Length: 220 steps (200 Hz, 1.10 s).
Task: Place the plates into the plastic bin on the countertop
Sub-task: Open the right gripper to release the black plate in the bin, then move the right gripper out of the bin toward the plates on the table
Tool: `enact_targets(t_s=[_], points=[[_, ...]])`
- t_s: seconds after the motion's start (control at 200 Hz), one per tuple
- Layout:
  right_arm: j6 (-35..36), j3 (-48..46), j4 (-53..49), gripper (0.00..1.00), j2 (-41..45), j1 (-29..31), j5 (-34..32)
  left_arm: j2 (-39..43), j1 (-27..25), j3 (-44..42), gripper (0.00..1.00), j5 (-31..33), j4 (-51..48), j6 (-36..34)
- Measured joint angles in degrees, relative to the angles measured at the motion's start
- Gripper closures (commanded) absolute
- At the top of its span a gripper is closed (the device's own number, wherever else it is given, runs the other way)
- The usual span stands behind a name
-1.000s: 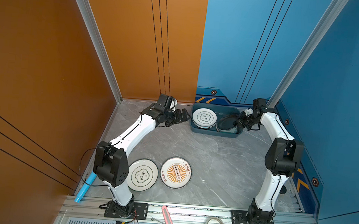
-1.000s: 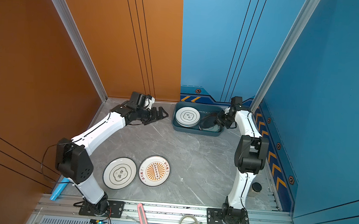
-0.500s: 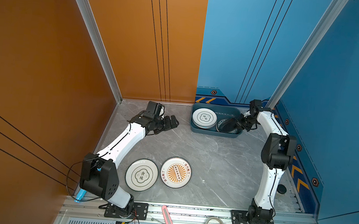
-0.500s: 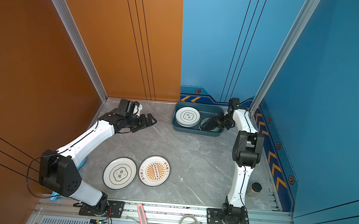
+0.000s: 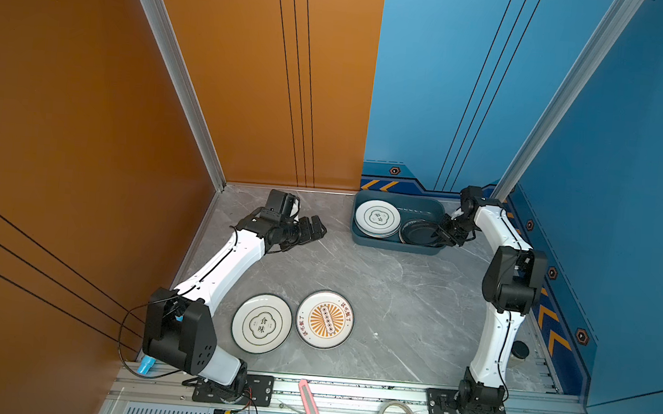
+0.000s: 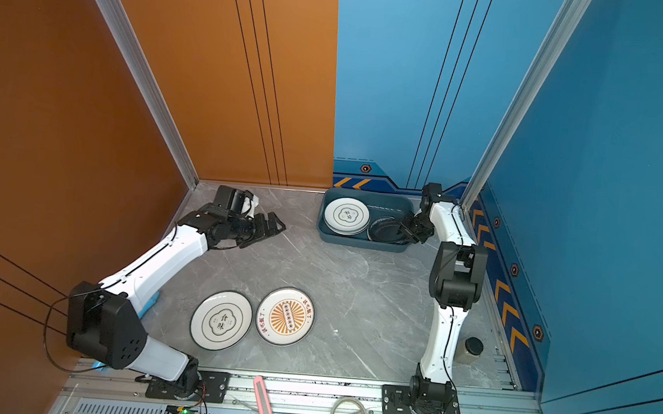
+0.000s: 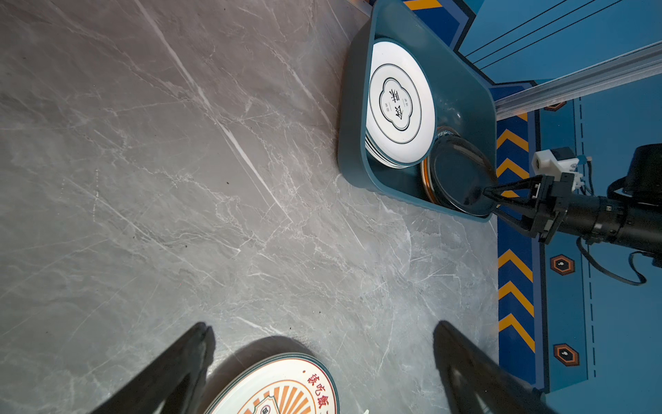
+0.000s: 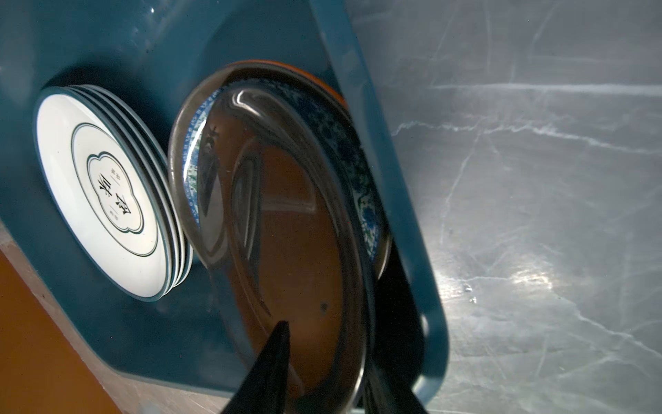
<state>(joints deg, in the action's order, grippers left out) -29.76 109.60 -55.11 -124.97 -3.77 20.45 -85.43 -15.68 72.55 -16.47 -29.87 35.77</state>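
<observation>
Two fingers of the right gripper (image 5: 441,235) stand slightly apart, astride the rim of the black plate (image 5: 416,234). That plate lies on other plates at the right end of the bin (image 5: 395,246), beside the white plates (image 5: 377,217). Since a second ago, the left gripper (image 5: 317,231), spread wide, has drawn back from the bin.

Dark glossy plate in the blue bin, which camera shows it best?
The right wrist view: the dark glossy plate fills the frame, its sheen and rim clear, resting over a blue-patterned plate. The left wrist view shows it smaller and farther off. Both top views show only a small dark disc beside the white stack.
</observation>
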Motion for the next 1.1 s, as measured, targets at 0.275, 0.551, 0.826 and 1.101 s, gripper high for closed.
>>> enact_targets(t_s=[0.275, 0.551, 0.826, 1.101], points=[[1.3, 0.0, -1.1, 0.61, 0.9, -1.0, -1.7, -1.2, 0.0, 0.0, 0.02, 0.0, 0.0, 0.0], [3.6, -1.3, -2.5, 0.53, 9.5, -1.2, -1.1, -1.9, 0.0, 0.0, 0.02, 0.0, 0.0, -0.2], [3.0, -15.4, 5.3, 0.35, 21.1, 5.5, 15.1, -1.6, 0.0, -1.0, 0.02, 0.0, 0.2, -0.4], [7.3, -25.8, 8.8, 0.34, 22.4, 21.5, 24.8, 2.3, 0.0, -5.1, 0.02, 0.0, 0.0, -0.3]])
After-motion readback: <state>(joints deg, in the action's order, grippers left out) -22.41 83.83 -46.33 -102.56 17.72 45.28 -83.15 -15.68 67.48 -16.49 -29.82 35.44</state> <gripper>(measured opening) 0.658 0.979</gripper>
